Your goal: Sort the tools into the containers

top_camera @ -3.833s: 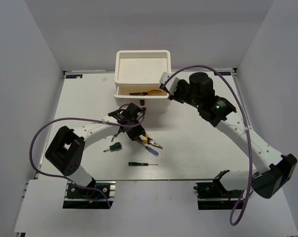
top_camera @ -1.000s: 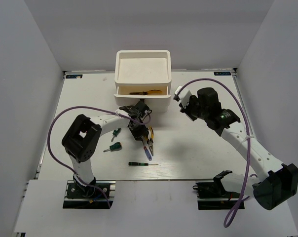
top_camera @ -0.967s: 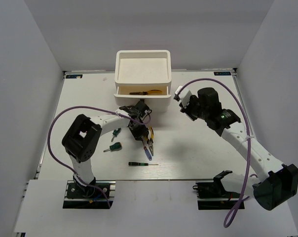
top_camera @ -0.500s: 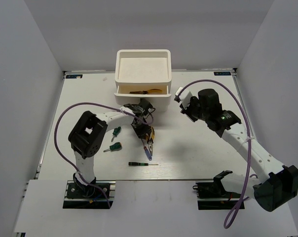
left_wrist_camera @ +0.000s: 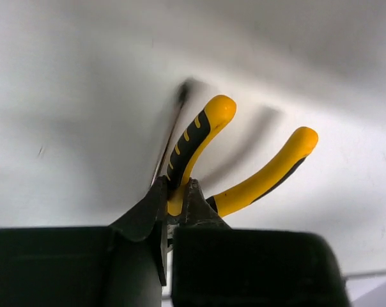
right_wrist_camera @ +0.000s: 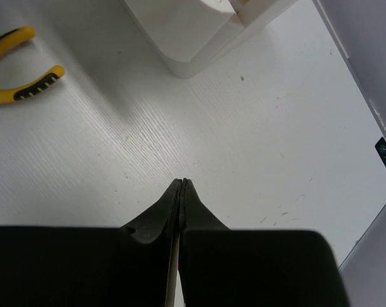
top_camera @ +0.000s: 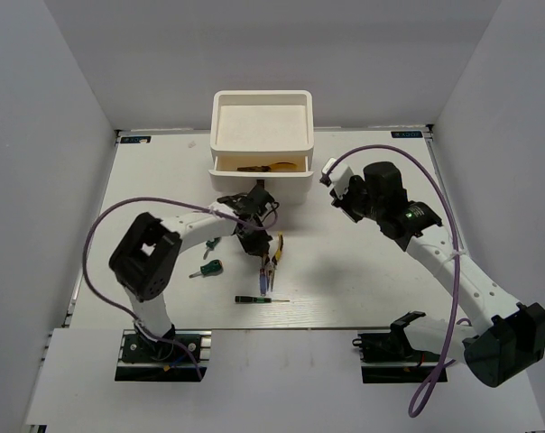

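Note:
My left gripper (left_wrist_camera: 176, 192) is shut on one handle of the yellow-handled pliers (left_wrist_camera: 198, 131); the other handle splays out to the right. From above, this gripper (top_camera: 258, 244) and the pliers (top_camera: 277, 249) sit in front of the white containers (top_camera: 261, 135). The lower drawer (top_camera: 217, 171) stands open with another pair of yellow pliers (top_camera: 259, 169) inside. A red-blue screwdriver (top_camera: 264, 280), two green screwdrivers (top_camera: 212, 242) (top_camera: 207, 268) and a thin precision screwdriver (top_camera: 260, 299) lie on the table. My right gripper (right_wrist_camera: 182, 183) is shut on nothing, hovering right of the containers (right_wrist_camera: 199, 38).
The white table (top_camera: 363, 280) has grey walls on three sides. My left arm's purple cable (top_camera: 101, 230) loops over the left part of the table. The right arm (top_camera: 408, 225) reaches across the right half. Yellow handles (right_wrist_camera: 27, 86) show at the right wrist view's left edge.
My left gripper has shut on a pliers handle, and the pliers have swung slightly. The left arm's elbow moved outward to the left. The right arm has moved down and to the right.

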{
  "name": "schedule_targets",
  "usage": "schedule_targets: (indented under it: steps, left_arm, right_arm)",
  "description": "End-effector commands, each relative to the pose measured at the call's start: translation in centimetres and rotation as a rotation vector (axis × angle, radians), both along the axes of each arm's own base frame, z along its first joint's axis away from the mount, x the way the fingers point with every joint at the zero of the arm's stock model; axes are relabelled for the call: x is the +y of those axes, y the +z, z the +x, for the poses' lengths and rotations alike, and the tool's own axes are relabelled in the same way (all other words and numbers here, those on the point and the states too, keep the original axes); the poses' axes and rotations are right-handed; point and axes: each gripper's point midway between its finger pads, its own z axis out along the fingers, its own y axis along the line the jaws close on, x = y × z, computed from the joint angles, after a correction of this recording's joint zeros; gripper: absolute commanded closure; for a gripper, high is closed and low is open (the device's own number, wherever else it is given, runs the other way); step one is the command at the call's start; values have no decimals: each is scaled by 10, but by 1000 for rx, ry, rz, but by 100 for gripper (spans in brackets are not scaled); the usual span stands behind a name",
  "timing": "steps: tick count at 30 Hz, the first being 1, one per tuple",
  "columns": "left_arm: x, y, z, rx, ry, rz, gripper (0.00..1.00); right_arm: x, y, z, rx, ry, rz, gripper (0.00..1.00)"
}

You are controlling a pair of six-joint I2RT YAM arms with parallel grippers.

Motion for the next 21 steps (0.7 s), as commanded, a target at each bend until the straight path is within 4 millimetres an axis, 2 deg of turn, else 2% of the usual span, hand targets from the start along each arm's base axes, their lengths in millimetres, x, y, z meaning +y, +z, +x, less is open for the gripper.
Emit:
schedule_targets:
  steps: [1, 2, 5, 6, 8, 12, 16, 17, 19, 20, 21]
  left_arm:
    - [-4, 66, -5, -153, -34, -104, 100]
    - [-5, 93, -9, -206, -33, -157, 100]
    - [0, 127, -11, -309, -17, -220, 100]
    - [-3, 155, -11, -386, -19, -281, 100]
    - [-2, 180, -9, -467, -16, -317, 100]
    - [-7, 261, 7, -704, -20, -451, 100]
    - [-6, 304, 23, -851, 22, -503, 100]
    - [-5, 318, 36, -907, 56, -529, 100]
    - [-3, 320, 50, -975, 114, -535, 100]
    - [0, 346, 59, -1072, 169, -591, 100]
    - [-3, 342, 72, -1085, 192, -582, 100]
  right_arm:
    - [0, 3, -1, -3, 0, 23, 100]
    - [0, 4, -1, -3, -3, 29, 100]
    - [2, 3, -1, 6, 3, 33, 100]
    - [2, 2, -1, 8, 0, 33, 100]
    - [2, 1, -1, 12, -2, 34, 100]
    - [-5, 1, 3, 10, -41, 28, 100]
    - [-13, 0, 4, 16, -88, 37, 100]
    - [-15, 1, 5, 12, -98, 43, 100]
    - [-17, 0, 5, 15, -107, 50, 100]
    - [-19, -1, 4, 22, -114, 53, 100]
    - [-20, -2, 4, 24, -117, 53, 100]
